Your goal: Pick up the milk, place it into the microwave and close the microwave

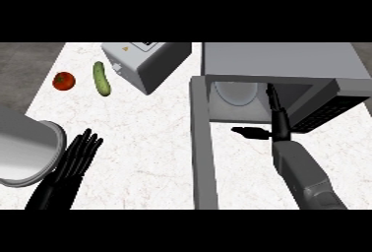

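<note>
Right robot hand (277, 114) sits flat-fingered, empty, at the open microwave (280, 61); no milk visible, door-closing (202, 147) looks next.

Even, bright light on the pale counter (145, 138), soft faint shadows, microwave (283, 74) interior dimmer, no glare

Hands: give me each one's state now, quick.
Left hand: open, fingers straight, holding nothing.
Right hand: open, fingers straight at the microwave opening, holding nothing.

White marbled counter (145, 142), dark grey floor (25, 69) beyond left edge, even flat light
</note>
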Tool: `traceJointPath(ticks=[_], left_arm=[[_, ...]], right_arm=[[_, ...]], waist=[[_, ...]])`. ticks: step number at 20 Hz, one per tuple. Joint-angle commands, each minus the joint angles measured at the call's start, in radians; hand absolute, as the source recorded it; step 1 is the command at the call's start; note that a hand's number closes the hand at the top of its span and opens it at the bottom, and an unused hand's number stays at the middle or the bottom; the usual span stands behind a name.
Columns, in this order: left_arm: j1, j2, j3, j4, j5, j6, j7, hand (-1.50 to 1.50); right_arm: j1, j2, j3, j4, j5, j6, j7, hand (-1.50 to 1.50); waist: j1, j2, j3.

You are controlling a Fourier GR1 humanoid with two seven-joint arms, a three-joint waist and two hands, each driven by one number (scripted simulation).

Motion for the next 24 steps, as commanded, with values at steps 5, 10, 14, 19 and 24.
traceJointPath(ticks=[5, 10, 14, 19, 24], left_arm=[[-0.05, -0.018, -0.013, 0.038, -0.023, 0.008, 0.02, -1.5], [0.017, -0.021, -0.078, -0.006, 0.017, -0.057, 0.047, -1.5], [-0.01, 0.008, -0.104, -0.005, -0.047, -0.056, 0.092, 1.5], [-0.014, 0.056, -0.099, 0.032, -0.113, -0.079, 0.049, 1.5], [-0.137, 0.081, -0.19, 0.127, -0.276, -0.085, 0.04, 1.5]], right_arm=[[0.18, 0.023, 0.024, -0.103, -0.03, 0.166, -0.058, -1.5], [0.346, 0.024, -0.005, -0.134, -0.091, 0.345, -0.191, -1.5], [0.382, 0.045, 0.025, -0.286, -0.118, 0.41, -0.108, -1.5], [0.536, 0.033, 0.063, -0.535, -0.158, 0.467, -0.036, -1.5], [0.688, 0.039, 0.122, -0.734, -0.154, 0.469, 0.022, -1.5]], waist=[[-0.043, -0.005, 0.002], [-0.047, -0.006, 0.003], [-0.055, -0.011, 0.001], [-0.057, -0.011, 0.0], [-0.072, -0.01, -0.001]])
